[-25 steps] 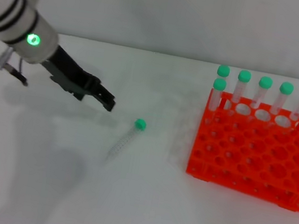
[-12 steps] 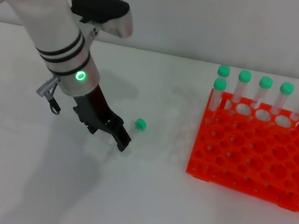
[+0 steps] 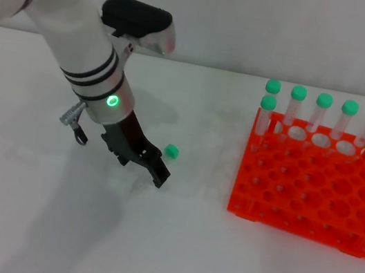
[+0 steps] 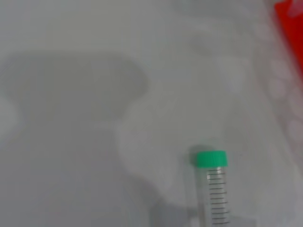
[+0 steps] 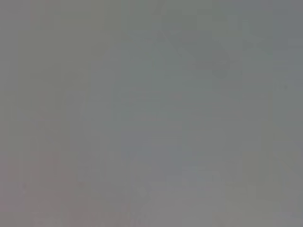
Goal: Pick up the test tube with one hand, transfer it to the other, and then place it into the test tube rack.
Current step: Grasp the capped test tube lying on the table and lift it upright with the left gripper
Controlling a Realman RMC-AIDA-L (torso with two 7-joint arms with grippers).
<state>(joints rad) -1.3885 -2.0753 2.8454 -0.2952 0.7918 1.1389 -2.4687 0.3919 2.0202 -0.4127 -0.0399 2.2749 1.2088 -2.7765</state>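
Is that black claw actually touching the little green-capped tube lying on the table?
Cannot tell: in the head view the left gripper covers the test tube body.

In the head view the left pincer [image 3: 156, 174] covers the body of the test tube [image 3: 171, 151]; only its green cap shows, at two o'clock from the tips. The pincer does not grip it. The test tube rack [image 3: 307, 189] is cut off at three o'clock. The right wrist view is featureless grey blur.
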